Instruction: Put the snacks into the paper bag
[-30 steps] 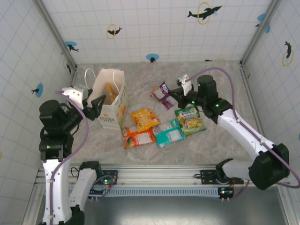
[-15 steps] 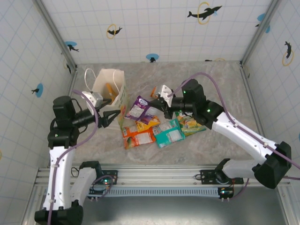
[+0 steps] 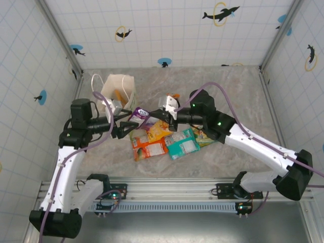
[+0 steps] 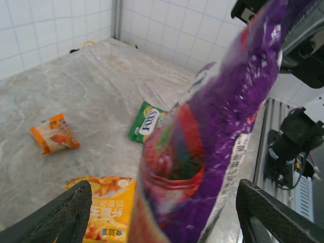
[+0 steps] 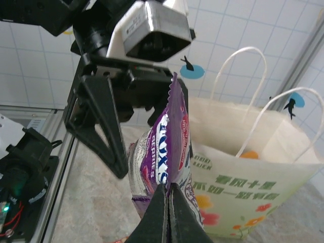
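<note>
**Purple packet at hand-over, beside the paper bag**

- Right gripper (image 5: 167,200): fingers pinched tight on the bottom seam of the purple packet (image 3: 139,112). Packet held on edge, upright, off the table. It sits just beside the paper bag (image 5: 243,187), on the side facing the loose snacks.
- Left gripper (image 4: 164,187): fingers spread wide, one to each side of the purple packet. Left wrist view shows the foil between them with a gap on both sides. No contact that I can make out.
- Bag stands upright and open-mouthed, string handles raised. Something orange already lies inside it.
- Away from the bag, past the packet: yellow packet (image 3: 157,129), red-orange packet (image 3: 149,149), teal packet (image 3: 182,144) clustered flat on the table. Green packet (image 4: 149,121) farther off, and a small orange packet (image 4: 53,139) not as far.

Judgement: this looks like a pass from right to left, then a drop into the bag.

To do it well:
- Close the left fingers on the flat body of the packet, clear of the right pinch.
- Release right only once left is firm. Glossy foil may slip.
- Lift over the bag rim and keep off the handles.
- Let go above the mouth. The bag looks light, so a nudge to its wall may tip it.
</note>
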### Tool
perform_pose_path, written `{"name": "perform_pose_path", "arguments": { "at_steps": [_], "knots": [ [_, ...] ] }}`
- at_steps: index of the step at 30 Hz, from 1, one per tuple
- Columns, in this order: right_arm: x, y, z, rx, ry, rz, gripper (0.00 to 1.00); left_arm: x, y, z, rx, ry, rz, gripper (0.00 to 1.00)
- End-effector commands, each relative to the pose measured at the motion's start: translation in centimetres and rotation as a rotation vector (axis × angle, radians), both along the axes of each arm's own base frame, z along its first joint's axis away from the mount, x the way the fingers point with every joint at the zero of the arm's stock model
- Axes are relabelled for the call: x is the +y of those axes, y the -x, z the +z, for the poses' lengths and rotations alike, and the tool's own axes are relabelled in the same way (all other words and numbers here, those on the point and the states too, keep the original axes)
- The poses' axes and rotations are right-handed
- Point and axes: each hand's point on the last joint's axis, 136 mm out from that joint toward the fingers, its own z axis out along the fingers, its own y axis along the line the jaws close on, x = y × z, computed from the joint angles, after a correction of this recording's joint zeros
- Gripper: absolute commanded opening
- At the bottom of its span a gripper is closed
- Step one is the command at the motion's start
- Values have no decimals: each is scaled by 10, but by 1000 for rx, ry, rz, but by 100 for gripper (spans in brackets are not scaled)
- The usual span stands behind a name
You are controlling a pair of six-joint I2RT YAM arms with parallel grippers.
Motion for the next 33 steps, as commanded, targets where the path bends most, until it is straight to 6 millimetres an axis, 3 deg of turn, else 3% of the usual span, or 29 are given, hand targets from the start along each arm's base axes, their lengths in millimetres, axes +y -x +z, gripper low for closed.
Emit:
{"name": "perform_pose_path", "arguments": {
  "at_steps": [1,5,10,15,20,23,30,31,33],
  "knots": [
    [8,3,55,-123,-133,11,0,-9,8,11,-40,9,-75,74],
    [15,4,57,-134,-133,19,0,-11,7,9,-42,0,-78,67],
    [18,-1,55,-138,-124,-2,0,-10,5,12,-56,-1,-65,29],
    [11,-17,55,-131,-139,-113,0,-7,1,20,-108,-4,-15,23],
    [-11,-30,56,-124,-209,-250,39,0,-8,38,-147,17,93,16],
    [-31,-40,54,-94,-255,-351,52,10,-17,60,-206,49,203,16],
    [-59,-49,35,-8,-306,-435,55,47,-42,126,-376,178,529,18],
    [-60,-50,31,3,-306,-440,55,53,-39,149,-427,218,561,18],
    [-63,-52,26,21,-306,-453,55,60,-40,168,-467,279,607,18]
  ]
}}
